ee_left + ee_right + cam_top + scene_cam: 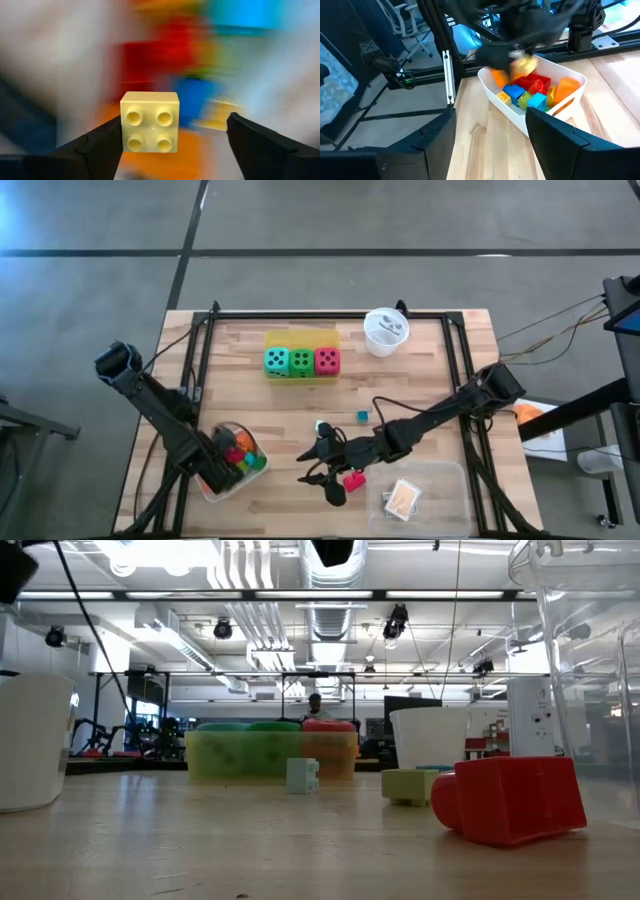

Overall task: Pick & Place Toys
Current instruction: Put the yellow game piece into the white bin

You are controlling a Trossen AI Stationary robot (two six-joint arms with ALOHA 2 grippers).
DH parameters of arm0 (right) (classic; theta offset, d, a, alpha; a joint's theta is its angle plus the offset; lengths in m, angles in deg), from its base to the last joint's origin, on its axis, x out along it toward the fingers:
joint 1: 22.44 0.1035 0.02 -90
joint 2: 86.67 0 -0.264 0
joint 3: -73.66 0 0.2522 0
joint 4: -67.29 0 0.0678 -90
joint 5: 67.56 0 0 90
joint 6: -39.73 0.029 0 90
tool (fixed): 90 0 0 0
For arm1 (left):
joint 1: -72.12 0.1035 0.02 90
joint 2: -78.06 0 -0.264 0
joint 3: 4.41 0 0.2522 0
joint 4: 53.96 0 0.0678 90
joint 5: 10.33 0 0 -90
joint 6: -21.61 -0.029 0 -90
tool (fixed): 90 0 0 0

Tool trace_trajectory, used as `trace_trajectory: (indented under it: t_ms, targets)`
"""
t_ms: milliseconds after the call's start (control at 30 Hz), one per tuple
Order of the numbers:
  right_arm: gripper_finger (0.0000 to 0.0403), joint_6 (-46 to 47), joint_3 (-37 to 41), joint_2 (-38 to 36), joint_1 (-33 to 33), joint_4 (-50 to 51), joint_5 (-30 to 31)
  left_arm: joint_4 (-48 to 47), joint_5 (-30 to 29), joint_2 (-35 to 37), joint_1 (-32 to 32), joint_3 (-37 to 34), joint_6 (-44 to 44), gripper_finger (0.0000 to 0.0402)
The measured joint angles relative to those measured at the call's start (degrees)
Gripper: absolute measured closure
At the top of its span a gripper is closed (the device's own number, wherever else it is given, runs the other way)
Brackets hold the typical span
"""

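Left claw (175, 145), released, hangs above the white tray (212, 489) with a pale yellow block (150, 121) against one finger.

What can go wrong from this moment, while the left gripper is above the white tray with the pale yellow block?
1. The left gripper is open and the pale yellow block touches only one finger. It may drop onto the heaped blocks and bounce out of the white tray.
2. The right gripper, open, points at the same tray. If it advances, the arms may collide.
3. The red block lies beside the right gripper and may get knocked away.
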Motion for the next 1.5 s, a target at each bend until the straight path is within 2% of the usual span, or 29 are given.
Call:
trace_trajectory:
  t_ms: [33,133,200,300,367,433,533,700,800,933,1200,1333,1500]
  targets:
    - [0.0168,0.00,0.00,0.00,0.00,0.01,0.01,3.62,-0.69,-0.02,-0.02,0.20,-1.72,0.0076]
    - [0.0168,0.06,0.00,0.00,0.00,0.04,-0.05,1.90,-2.46,0.46,0.04,0.13,0.96,0.0076]
    - [0.0168,0.12,-0.06,0.00,0.00,0.03,-0.10,6.27,-4.06,0.15,0.04,0.29,-2.01,0.0076]
    - [0.0168,0.15,-0.17,0.00,0.10,0.01,-0.24,-0.04,-2.11,0.00,0.04,0.05,2.56,0.0076]
    - [0.0168,0.15,-0.17,0.00,0.11,0.01,-0.43,4.80,-3.26,-0.24,-0.09,0.33,0.76,0.0076]
    - [0.0168,0.13,-0.17,0.00,0.11,0.02,-0.43,2.21,-3.95,0.37,-0.12,0.53,2.03,0.0076]
    - [0.0168,-0.15,-0.07,0.00,0.11,-1.05,-0.30,6.92,-4.72,0.16,-0.13,0.80,-2.21,0.0076]
    - [0.0168,-3.47,0.74,2.74,-0.19,-11.86,-0.21,8.81,-7.28,1.26,-0.17,0.76,-9.71,0.0076]
    - [0.0168,-4.22,-0.08,5.61,-1.35,-15.28,-2.17,8.92,-8.98,2.04,-0.85,0.76,-15.76,0.0076]
    - [0.0168,-3.54,-4.59,10.97,-3.65,-15.81,-3.41,9.32,-12.00,2.23,-2.40,0.76,-23.24,0.0076]
    - [0.0168,-4.32,-16.70,21.38,-5.36,-15.80,-3.62,15.61,-16.56,2.52,-2.43,0.75,-30.76,0.0076]
    - [0.0168,-4.08,-17.98,23.08,-5.92,-14.97,-3.16,18.89,-19.13,2.54,-2.43,0.76,-33.43,0.0076]
    - [0.0171,-1.55,-18.12,23.69,-6.75,-15.68,-2.94,19.99,-19.66,2.58,-2.43,0.76,-35.26,0.0076]
